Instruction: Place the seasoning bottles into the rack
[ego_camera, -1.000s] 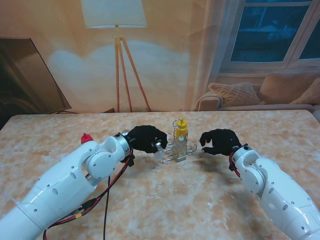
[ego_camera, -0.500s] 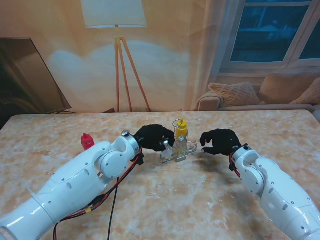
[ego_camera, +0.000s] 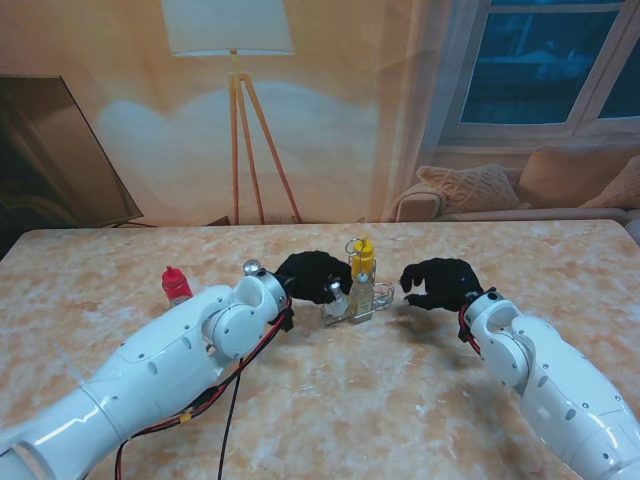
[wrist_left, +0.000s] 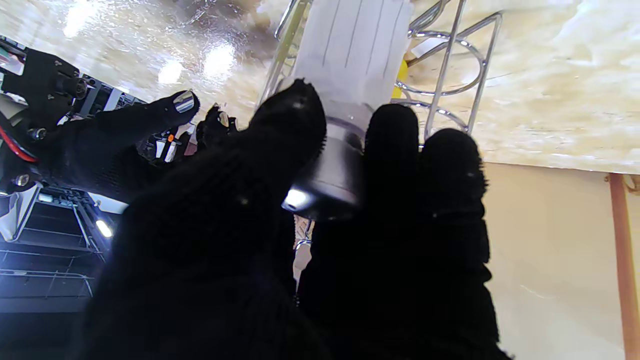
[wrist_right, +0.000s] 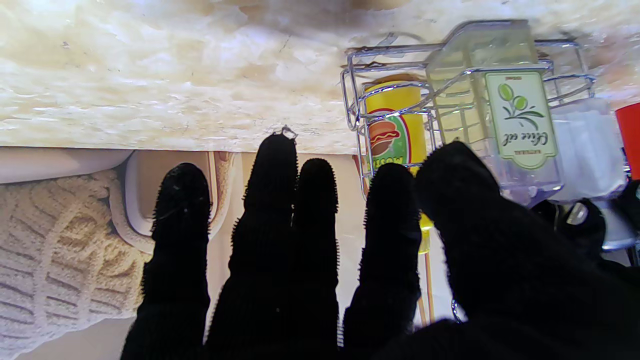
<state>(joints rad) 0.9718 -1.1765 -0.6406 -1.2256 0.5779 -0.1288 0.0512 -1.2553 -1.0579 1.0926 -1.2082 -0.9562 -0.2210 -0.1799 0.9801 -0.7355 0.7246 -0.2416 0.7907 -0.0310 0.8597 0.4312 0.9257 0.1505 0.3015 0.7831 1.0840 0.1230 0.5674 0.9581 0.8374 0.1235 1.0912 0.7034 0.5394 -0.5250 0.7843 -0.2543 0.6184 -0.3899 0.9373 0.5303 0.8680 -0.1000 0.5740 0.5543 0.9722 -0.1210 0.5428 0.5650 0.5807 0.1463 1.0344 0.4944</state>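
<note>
A wire rack (ego_camera: 370, 303) stands mid-table holding a yellow mustard bottle (ego_camera: 364, 254) and a clear olive oil bottle (ego_camera: 360, 290). My left hand (ego_camera: 305, 275) is shut on a white shaker with a silver cap (ego_camera: 336, 291), upright at the rack's left end. In the left wrist view the fingers (wrist_left: 390, 150) pinch the shaker's cap (wrist_left: 325, 185), and the rack's wires (wrist_left: 450, 65) lie just beyond it. My right hand (ego_camera: 440, 283) hovers open just right of the rack. A red-capped bottle (ego_camera: 176, 284) stands on the table far left.
The right wrist view shows the rack (wrist_right: 350, 90), the mustard bottle (wrist_right: 392, 125), the olive oil bottle (wrist_right: 500, 110) and the shaker (wrist_right: 585, 145) in a row. A floor lamp, sofa and window lie beyond the table's far edge.
My left arm has carried the shaker rightward up to the rack's left end, uncovering the red-capped bottle. The right hand has stayed where it was.
</note>
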